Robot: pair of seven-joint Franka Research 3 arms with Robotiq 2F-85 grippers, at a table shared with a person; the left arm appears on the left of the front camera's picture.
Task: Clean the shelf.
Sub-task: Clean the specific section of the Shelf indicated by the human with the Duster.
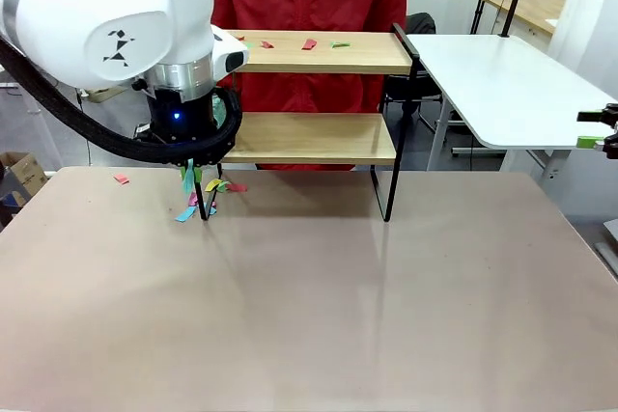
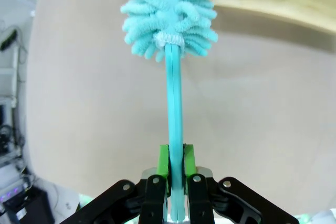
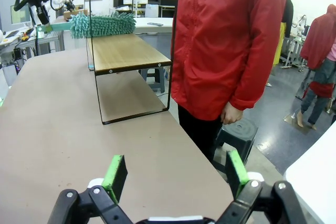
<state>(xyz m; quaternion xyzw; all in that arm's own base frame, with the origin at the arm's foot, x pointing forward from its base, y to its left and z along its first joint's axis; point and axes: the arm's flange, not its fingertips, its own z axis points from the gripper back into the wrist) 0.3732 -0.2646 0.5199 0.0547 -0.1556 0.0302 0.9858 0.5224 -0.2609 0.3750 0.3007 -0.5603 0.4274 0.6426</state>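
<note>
Left gripper (image 2: 176,162) clamped on teal duster (image 2: 169,19) at the shelf (image 1: 319,138)'s left end.
Right gripper (image 3: 176,174) has its jaws apart; open tabletop (image 1: 338,315) spans the lower frame, paper scraps (image 1: 214,186) beside the left leg.

White arm (image 1: 106,16), black end effector (image 3: 176,171), green pads (image 3: 116,174)

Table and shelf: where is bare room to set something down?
The table is bare in front of the shelf and to its right; the lower board looks bare too. Crowded: scraps by the shelf's left leg and on the top board.
</note>
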